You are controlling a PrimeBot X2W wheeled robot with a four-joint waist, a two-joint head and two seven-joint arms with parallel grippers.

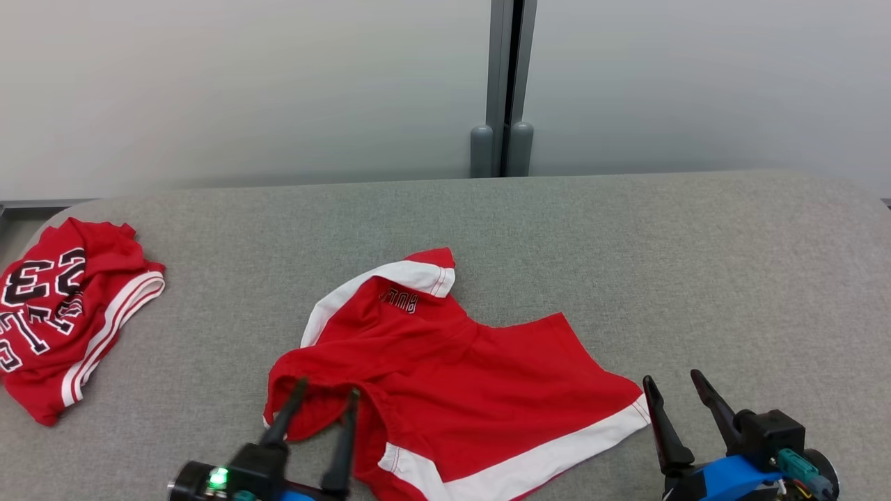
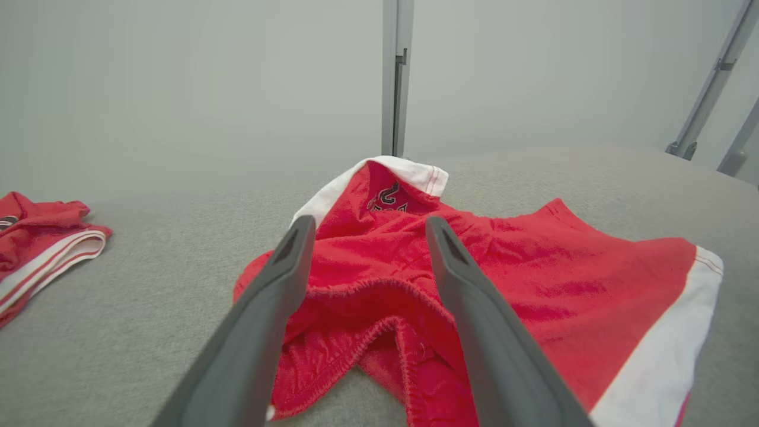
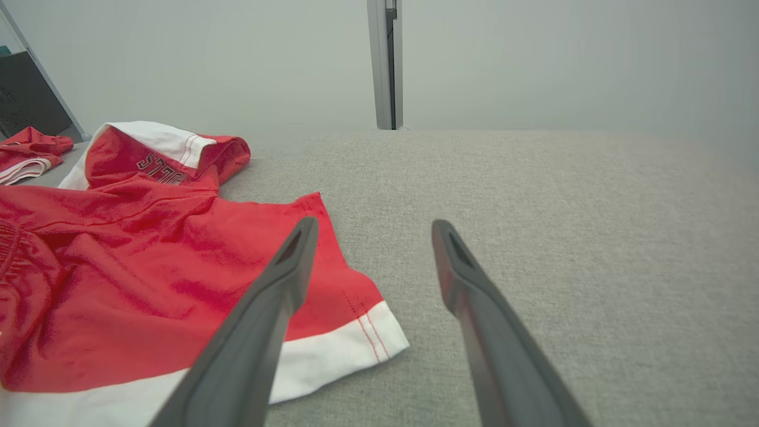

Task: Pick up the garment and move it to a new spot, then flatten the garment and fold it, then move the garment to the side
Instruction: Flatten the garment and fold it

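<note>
On the grey table (image 1: 626, 229), head view, you have:
- Shorts (image 1: 452, 376): red with white bands, rumpled, at the near middle. One leg is turned up on the far side and shows black lettering.
- Jersey (image 1: 62, 313): red with black-and-white numerals, bunched at the table's left edge, well apart from the shorts.
- Left gripper (image 1: 328, 387): at the lower left, fingers spread wide, tips over the shorts' gathered waistband, nothing held.
- Right gripper (image 1: 672, 376): at the lower right, fingers spread wide, over bare table just beside the shorts' white hem corner, nothing held.
- Post (image 1: 502, 83): grey, upright behind the table's far edge.

Left wrist view, you have:
- Left gripper (image 2: 369, 220): fingers wide apart with the waistband between them. They do not touch the cloth.
- Shorts (image 2: 533, 279): spreading to the right, with a white band at the far right.
- Jersey (image 2: 41, 249): at the left edge.

Right wrist view, you have:
- Right gripper (image 3: 373, 221): fingers wide apart, one overlapping the hem corner, the other over bare table (image 3: 563, 237).
- Shorts (image 3: 148, 255): on the left side.
</note>
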